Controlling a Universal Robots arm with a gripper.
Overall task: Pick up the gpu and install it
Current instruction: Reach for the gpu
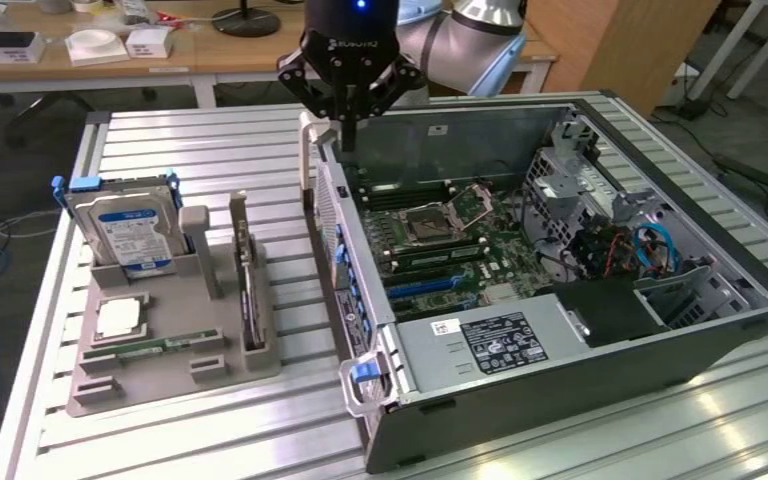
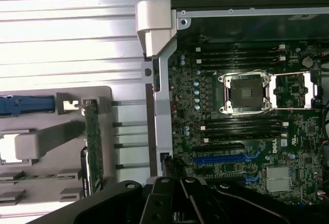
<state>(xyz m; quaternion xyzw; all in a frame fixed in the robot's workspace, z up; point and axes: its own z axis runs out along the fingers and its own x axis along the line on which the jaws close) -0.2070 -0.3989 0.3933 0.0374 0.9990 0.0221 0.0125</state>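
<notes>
The gpu [image 1: 244, 268] is a thin green card standing on edge in a slot of the grey holder [image 1: 171, 378], its silver bracket end toward the back of the table. The wrist view shows the gpu [image 2: 93, 147] edge-on as a green strip in the holder [image 2: 51, 136]. My gripper [image 1: 348, 138] hangs above the back corner of the open computer case [image 1: 544, 345], to the exterior view's right of the gpu and well apart from it. Its fingers are shut together with nothing between them. In the wrist view the gripper [image 2: 180, 206] hangs over the case's side wall.
A blue-labelled hard drive [image 1: 124, 232] stands upright in the holder, with a processor chip [image 1: 117, 318] and a narrow memory stick [image 1: 157, 345] lying flat in front of it. The case wall [image 1: 344, 290] stands between holder and motherboard [image 1: 451, 250]. Desks stand behind the table.
</notes>
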